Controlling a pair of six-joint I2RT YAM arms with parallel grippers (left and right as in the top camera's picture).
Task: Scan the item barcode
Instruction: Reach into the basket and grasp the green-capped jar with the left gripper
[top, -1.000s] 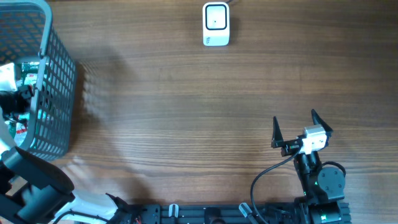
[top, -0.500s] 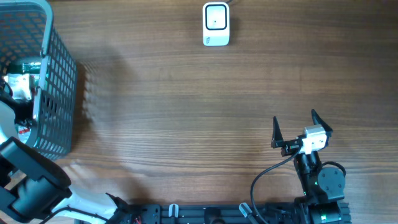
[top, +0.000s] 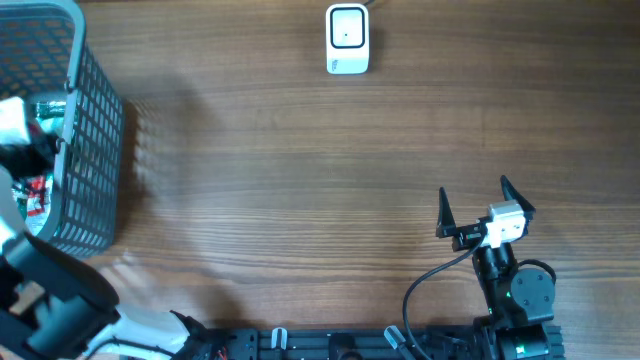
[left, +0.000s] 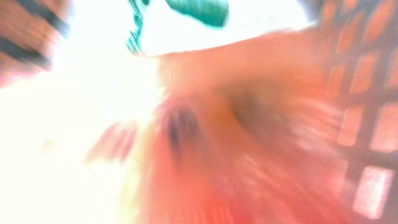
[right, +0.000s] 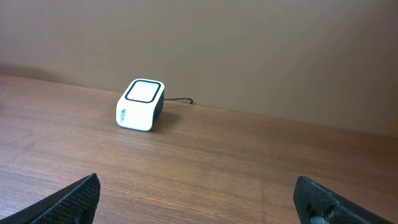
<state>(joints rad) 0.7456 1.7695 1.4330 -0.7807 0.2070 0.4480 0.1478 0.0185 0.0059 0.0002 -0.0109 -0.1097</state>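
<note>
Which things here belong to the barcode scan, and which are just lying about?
In the job: scanner; basket; items inside it; left gripper, down in the basket.
Just there: right gripper, open and empty; wooden table.

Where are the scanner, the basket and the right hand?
scanner (top: 347, 38), overhead view, its white top face.
basket (top: 95, 150), overhead view, its mesh side wall.
right hand (top: 473, 187), overhead view, midway between its open fingertips.
</note>
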